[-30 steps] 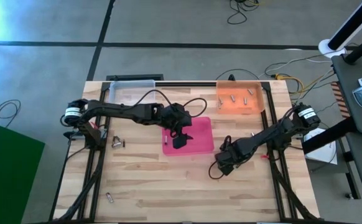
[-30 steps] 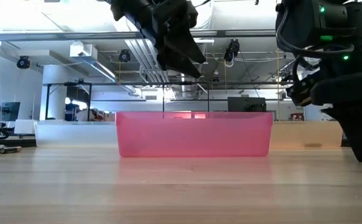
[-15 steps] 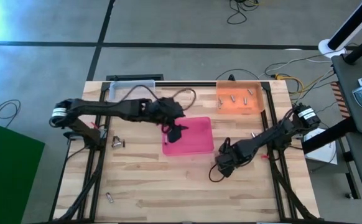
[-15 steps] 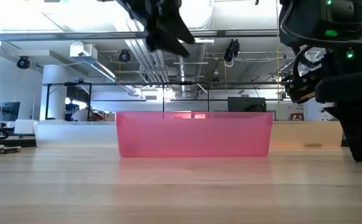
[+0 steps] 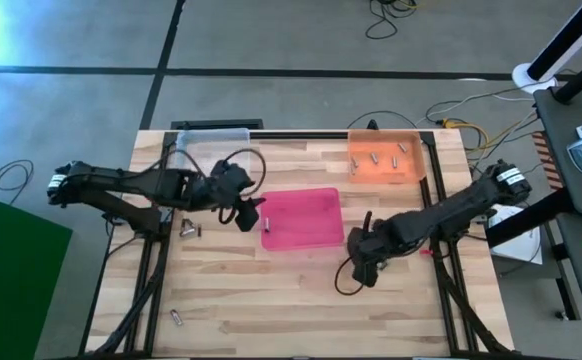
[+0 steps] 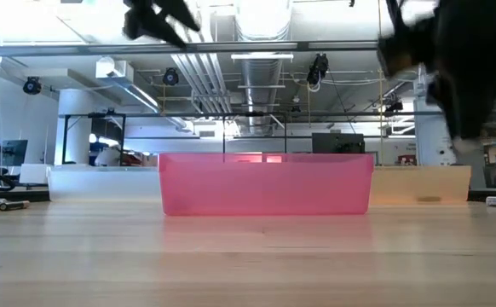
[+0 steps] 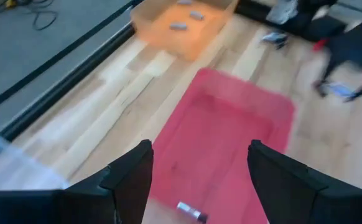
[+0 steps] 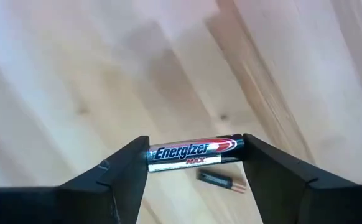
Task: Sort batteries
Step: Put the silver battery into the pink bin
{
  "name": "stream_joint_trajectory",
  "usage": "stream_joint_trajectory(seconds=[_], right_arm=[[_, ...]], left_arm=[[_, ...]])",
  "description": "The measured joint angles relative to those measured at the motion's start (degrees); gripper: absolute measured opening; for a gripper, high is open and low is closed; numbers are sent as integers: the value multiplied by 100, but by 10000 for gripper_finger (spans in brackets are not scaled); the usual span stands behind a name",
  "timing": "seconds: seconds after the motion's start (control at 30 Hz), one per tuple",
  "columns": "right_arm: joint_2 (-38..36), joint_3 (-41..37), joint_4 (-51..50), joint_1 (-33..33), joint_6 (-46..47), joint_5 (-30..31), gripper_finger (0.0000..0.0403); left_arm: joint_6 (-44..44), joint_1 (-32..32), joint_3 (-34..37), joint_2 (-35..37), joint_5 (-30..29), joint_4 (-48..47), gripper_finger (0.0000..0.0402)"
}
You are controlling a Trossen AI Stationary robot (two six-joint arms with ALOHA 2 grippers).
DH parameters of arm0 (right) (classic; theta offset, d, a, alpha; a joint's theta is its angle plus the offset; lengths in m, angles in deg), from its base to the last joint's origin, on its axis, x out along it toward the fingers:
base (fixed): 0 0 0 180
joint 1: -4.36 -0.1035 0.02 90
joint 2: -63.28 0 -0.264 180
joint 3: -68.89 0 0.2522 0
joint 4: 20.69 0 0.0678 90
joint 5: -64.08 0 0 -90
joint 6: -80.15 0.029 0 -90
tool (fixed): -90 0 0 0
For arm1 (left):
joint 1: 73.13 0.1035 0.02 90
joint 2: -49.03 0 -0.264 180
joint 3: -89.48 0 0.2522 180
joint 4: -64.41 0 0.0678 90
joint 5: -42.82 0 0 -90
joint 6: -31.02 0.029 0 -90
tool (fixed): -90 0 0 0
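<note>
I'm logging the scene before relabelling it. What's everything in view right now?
pink tray: one, pink, mid-table.
orange tray: one, orange, back right of the table.
clear tray: one, see-through, back left of the table.
battery in the pink tray: one, silvery, near the tray's left edge.
batteries in the orange tray: about five, silvery.
loose batteries: a small silvery cluster left of the pink tray, one more at the front left, one under the right gripper.
held battery: one, black and silver.
table: one, light wood.
left gripper: open, empty, by the pink tray's left edge.
right gripper: shut on the held battery, right of the pink tray.
</note>
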Motion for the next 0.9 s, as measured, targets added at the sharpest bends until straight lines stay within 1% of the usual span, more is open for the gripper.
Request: stream_joint_trajectory(seconds=[0.1, 0.17, 0.27, 0.37, 0.47, 0.6, 0.67, 0.77, 0.83, 0.9], right_arm=[[-60, 513, 273, 95, -751, 381, 221], [151, 822, 478, 208, -1414, 682, 220], [659, 1278, 721, 527, -2157, 803, 221], [1206, 1694, 700, 913, -2804, 830, 222], [1744, 1987, 687, 1319, -3349, 822, 223], [2273, 2202, 723, 1855, -3724, 601, 223], [2515, 2259, 728, 2089, -3760, 506, 223], [2750, 2306, 775, 2353, -3751, 179, 223], [2857, 2330, 801, 2464, -3794, 93, 223], [2979, 2348, 792, 2551, -3746, 86, 223]], left_arm=[[-259, -3, 617, 109, -296, 211, 238], [-219, 47, 1020, 140, -309, 546, 238], [-87, 91, 1465, 214, -139, 1018, 238], [180, 93, 1683, 311, 97, 1150, 238], [563, 93, 1706, 492, 175, 1053, 238], [1020, 97, 1634, 868, 306, 956, 237], [1184, 97, 1523, 1100, 401, 900, 235], [1190, 97, 1331, 1443, 456, 641, 232], [1266, 97, 1207, 1683, 366, 587, 232], [1455, 97, 1121, 1904, -3, 586, 232]])
